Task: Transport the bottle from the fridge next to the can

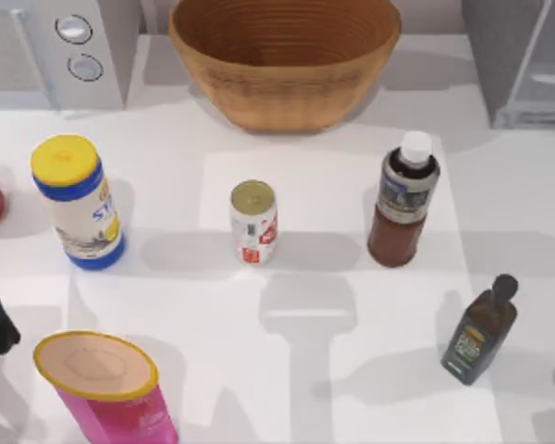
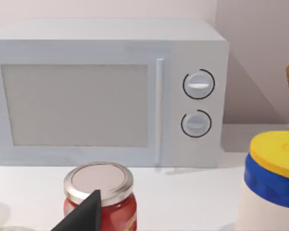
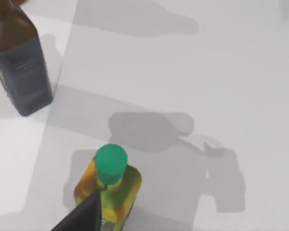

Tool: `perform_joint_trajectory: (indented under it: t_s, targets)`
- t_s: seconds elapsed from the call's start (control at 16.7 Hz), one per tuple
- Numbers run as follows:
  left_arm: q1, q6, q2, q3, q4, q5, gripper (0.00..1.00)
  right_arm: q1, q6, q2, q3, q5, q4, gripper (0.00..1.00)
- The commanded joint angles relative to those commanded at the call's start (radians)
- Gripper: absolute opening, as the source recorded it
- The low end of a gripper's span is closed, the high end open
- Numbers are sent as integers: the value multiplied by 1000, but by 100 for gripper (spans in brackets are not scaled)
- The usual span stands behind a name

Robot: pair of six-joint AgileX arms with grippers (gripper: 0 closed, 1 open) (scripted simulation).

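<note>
1. The bottle (image 1: 404,201) stands upright on the tabletop (image 1: 333,370), right of the can (image 1: 253,222), apart from it.
2. Fridge (image 1: 523,55) at the far right.
3. Finger state of both arms: cannot tell.
4. Judged step: placement near done; bottle may need moving closer.

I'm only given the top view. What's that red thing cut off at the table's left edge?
Observer: The left wrist view shows more of it: a jar of red contents with a round silver lid, standing in front of the microwave.
Operator: Is there anything on the table I'm missing altogether?
Observer: Yes. The right wrist view shows a yellow-green bottle with a green cap, standing apart from a dark bottle.
Operator: And the microwave's door, open or closed?
Observer: Closed, seen from the front in the left wrist view, with an upright handle beside the two knobs.
</note>
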Motion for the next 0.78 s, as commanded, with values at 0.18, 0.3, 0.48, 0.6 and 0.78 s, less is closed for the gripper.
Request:
perform_joint_trajectory:
  t_s: [0.18, 0.3, 0.48, 0.6, 0.78]
  targets:
    - [0, 0, 0, 0, 0, 0, 100, -257, -309, 294, 99, -157, 11, 100]
    - [0, 0, 0, 0, 0, 0, 100, -448, -559, 528, 165, -258, 15, 100]
    - [0, 0, 0, 0, 0, 0, 100, -759, -933, 894, 263, -397, 10, 100]
    - [0, 0, 0, 0, 0, 0, 100, -960, -1150, 1121, 325, -478, 0, 100]
    - [0, 0, 0, 0, 0, 0, 100, -1211, -1404, 1398, 402, -577, -16, 100]
